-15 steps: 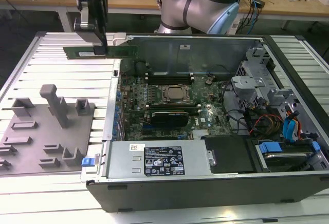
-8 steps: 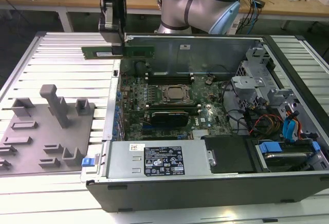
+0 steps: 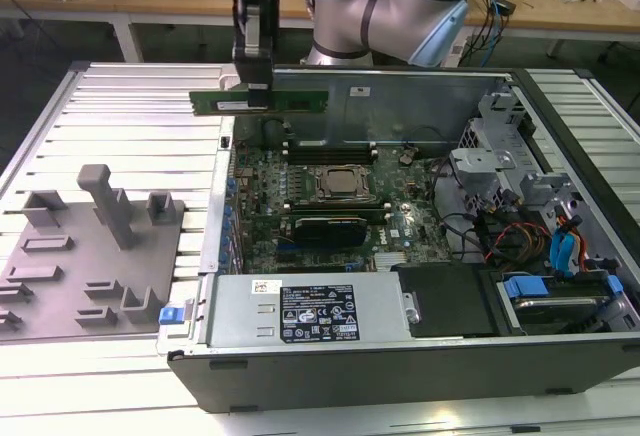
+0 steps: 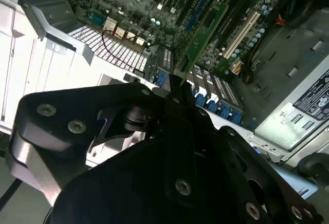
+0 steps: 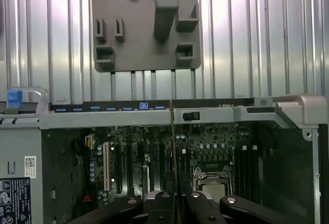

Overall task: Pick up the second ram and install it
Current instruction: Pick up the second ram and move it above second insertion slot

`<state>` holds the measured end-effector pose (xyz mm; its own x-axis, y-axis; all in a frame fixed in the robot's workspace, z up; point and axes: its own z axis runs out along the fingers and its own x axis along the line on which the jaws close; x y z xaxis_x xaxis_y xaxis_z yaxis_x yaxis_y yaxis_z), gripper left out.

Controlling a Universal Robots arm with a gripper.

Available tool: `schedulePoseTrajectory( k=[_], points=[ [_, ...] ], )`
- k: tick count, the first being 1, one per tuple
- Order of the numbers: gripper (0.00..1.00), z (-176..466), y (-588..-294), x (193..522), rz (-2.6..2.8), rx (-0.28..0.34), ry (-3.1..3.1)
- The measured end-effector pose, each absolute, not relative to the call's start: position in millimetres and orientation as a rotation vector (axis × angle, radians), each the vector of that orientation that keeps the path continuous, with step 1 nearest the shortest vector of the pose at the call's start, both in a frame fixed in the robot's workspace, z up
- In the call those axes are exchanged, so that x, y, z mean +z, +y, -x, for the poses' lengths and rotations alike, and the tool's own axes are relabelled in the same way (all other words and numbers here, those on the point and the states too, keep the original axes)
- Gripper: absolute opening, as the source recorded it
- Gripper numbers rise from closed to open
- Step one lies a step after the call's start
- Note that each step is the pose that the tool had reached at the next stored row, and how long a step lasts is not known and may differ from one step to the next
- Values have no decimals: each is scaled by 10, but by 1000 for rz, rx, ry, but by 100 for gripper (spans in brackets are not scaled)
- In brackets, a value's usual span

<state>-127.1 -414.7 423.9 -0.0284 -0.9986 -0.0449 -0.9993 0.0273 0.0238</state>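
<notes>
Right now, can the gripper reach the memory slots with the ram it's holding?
Probably yes. The gripper, shut on the ram, hangs above the open case, and nothing shows between it and the memory slots by the CPU socket.

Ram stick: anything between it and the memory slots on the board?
Nothing visible. The fingers hold the ram stick in the air over the left edge of the open case. The memory slots beside the processor socket lie uncovered below it.
</notes>
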Motion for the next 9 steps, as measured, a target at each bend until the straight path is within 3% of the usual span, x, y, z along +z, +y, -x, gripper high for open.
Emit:
schedulePoseTrajectory(
  k=[9],
  points=[
    [14,942,-4123,4217,2179,77,2241]
  ],
)
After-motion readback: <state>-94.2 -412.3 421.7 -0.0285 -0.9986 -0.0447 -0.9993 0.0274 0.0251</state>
